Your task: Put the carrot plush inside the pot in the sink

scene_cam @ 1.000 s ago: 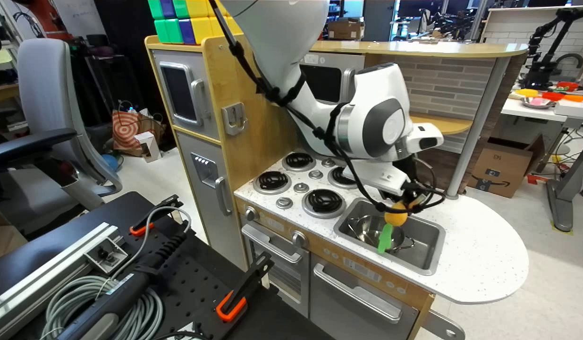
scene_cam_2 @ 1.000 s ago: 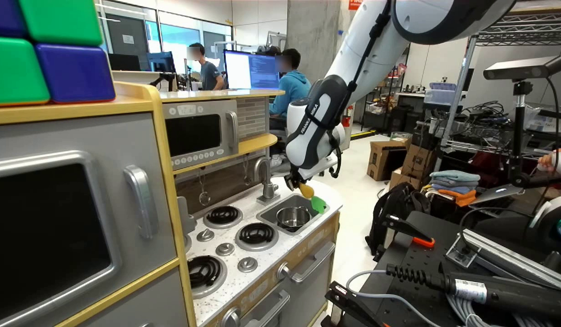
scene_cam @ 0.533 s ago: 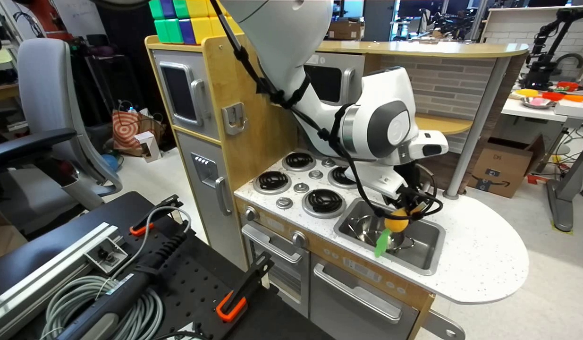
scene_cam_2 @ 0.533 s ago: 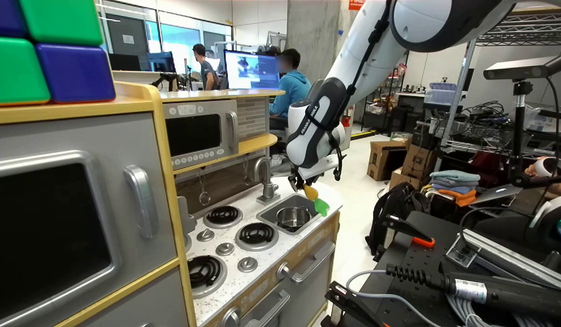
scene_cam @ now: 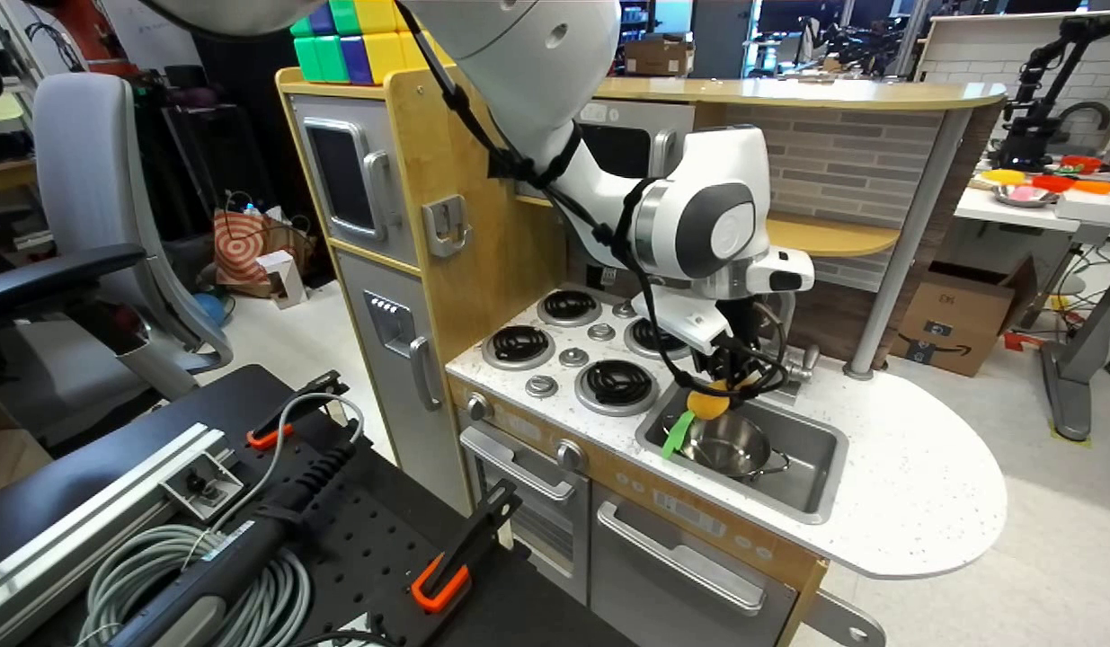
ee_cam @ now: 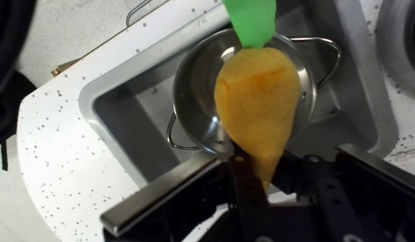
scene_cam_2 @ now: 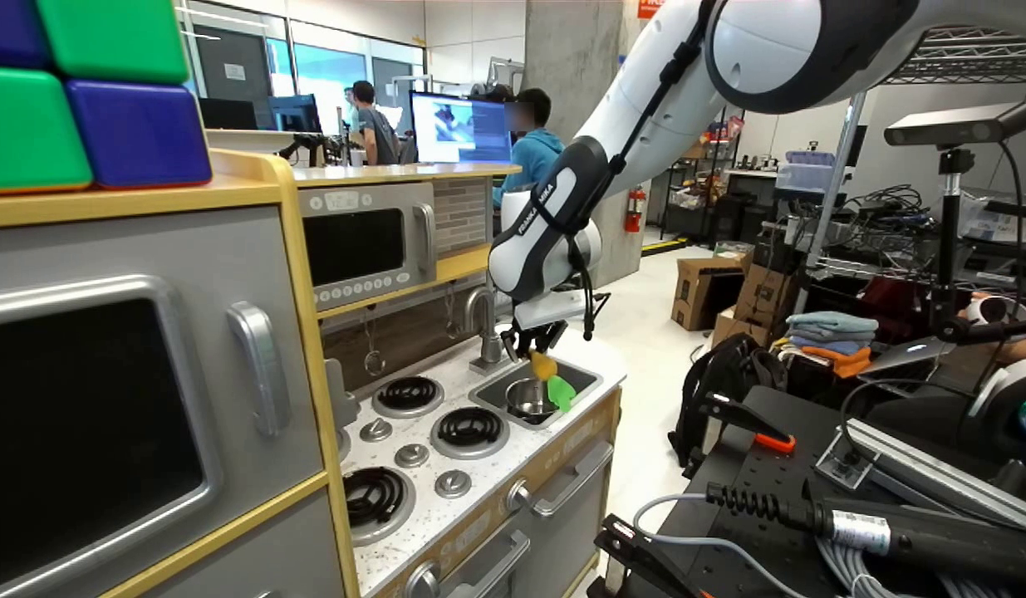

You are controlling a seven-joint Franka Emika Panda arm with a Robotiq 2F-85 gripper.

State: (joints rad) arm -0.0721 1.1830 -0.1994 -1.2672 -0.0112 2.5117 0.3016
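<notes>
In the wrist view we see the gripper (ee_cam: 263, 159) pinching the carrot plush (ee_cam: 257, 101) by its narrow end, the jaws closed in on either side; the tip runs toward six o'clock and partly vanishes among dark parts. The green leafy end (ee_cam: 253, 20) points to twelve o'clock, and the top edge cuts it off. The carrot plush hangs over the pot (ee_cam: 200, 77), hiding the rim at twelve and around five o'clock; how high above it, we cannot tell. We make out the pot's handles at two and eight o'clock. The pot sits in the sink (ee_cam: 123, 121), whose side toward six o'clock the gripper mostly covers. A stove burner (ee_cam: 392, 50) is cut off at two o'clock, and a dark shape (ee_cam: 9, 104) at nine is too blurred to name.

In an exterior view, a black cable (scene_cam: 620, 244) loops across the gripper, obscuring the pinch, while the leafy end overlaps the pot's edge at nine o'clock. In an exterior view, it masks the pot's rim at three o'clock; the faucet (scene_cam_2: 491, 345) stands toward eleven.
</notes>
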